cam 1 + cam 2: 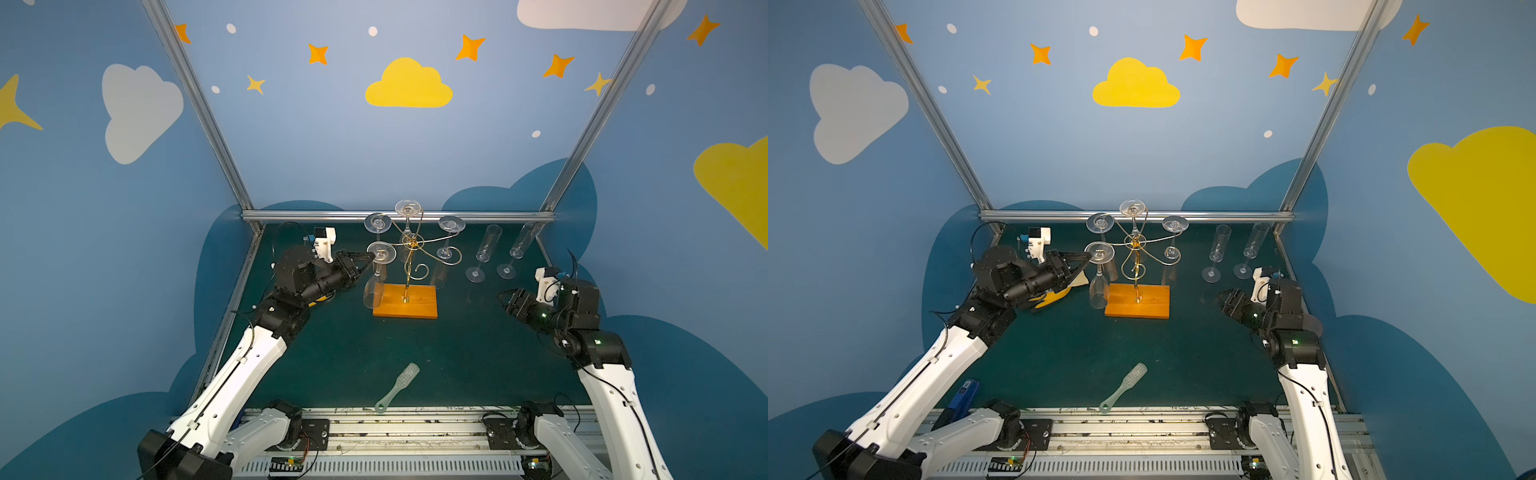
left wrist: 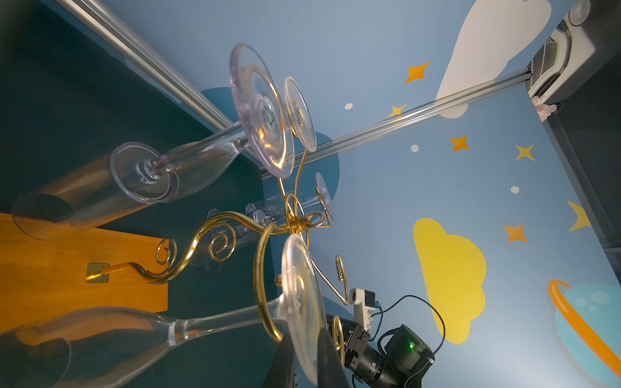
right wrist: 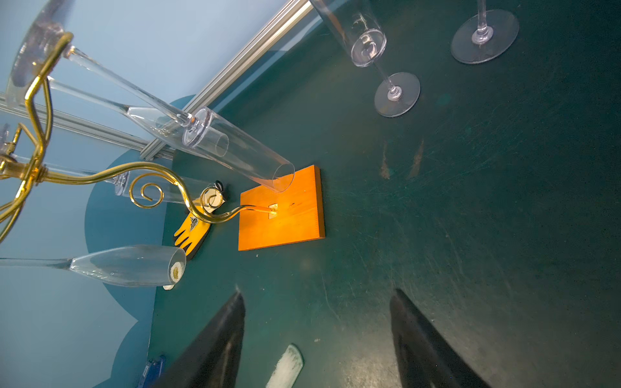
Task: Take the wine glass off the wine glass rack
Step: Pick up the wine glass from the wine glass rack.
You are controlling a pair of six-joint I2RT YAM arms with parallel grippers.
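Left of centre in both top views, hung by its foot on a curled arm of the wine glass rack (image 1: 411,242): the wine glass (image 1: 377,275). Immediately right of the left gripper (image 1: 368,260), foot disc level with the fingertips. Pinched at the foot's rim, one dark finger (image 2: 280,366) against each face of the disc, as seen from the left wrist. Inverted: foot up, open mouth down beside the left edge of the orange base (image 1: 415,305), long axis near vertical. Lower right of the rack, right gripper (image 1: 504,297) spread wide, holding nothing, well apart from two upright flutes (image 1: 483,251) further back.
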